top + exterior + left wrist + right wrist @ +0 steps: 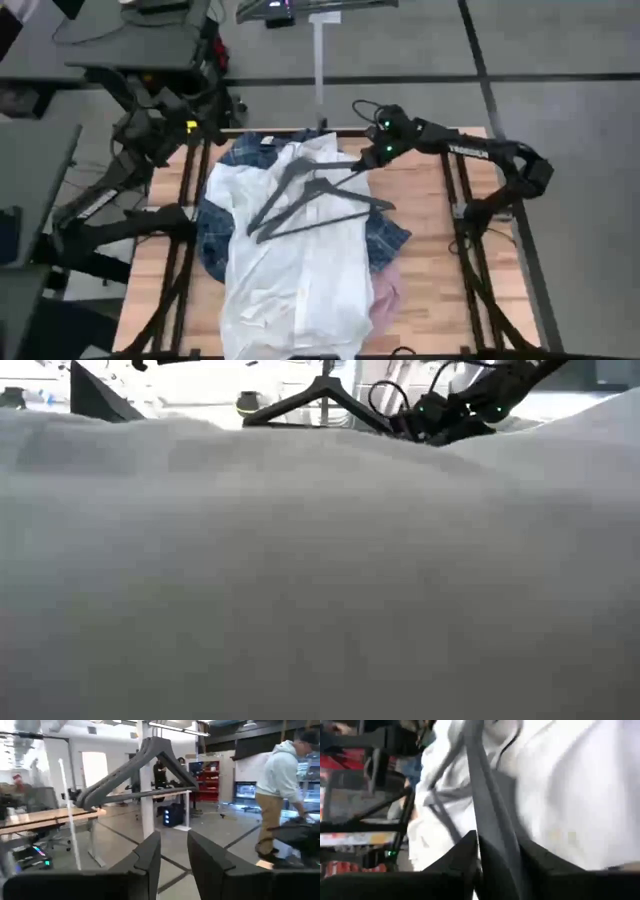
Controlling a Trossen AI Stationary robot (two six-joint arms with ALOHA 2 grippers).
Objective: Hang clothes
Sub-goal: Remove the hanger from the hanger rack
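The clothes lie in a pile on the table. The white shirt is on top, the blue plaid one is under it, and the pink one peeks out at the near right. Two dark hangers lie on the white shirt. My right gripper reaches down at the far right of the pile. It is open, with a bar of one hanger between its fingers. My left gripper is raised at the far left, pointing level, open and empty. My right gripper has the hanger's dark bar running between its two fingers and along them. It comes slanting down from the table's far right. Whether the fingers touch the bar, I cannot tell. The hanger lies on the white shirt.
A white post stands at the table's far edge, and another dark hanger hangs upright there. White cloth fills the low view. Bare wood shows at the table's right. A person stands in the room beyond.
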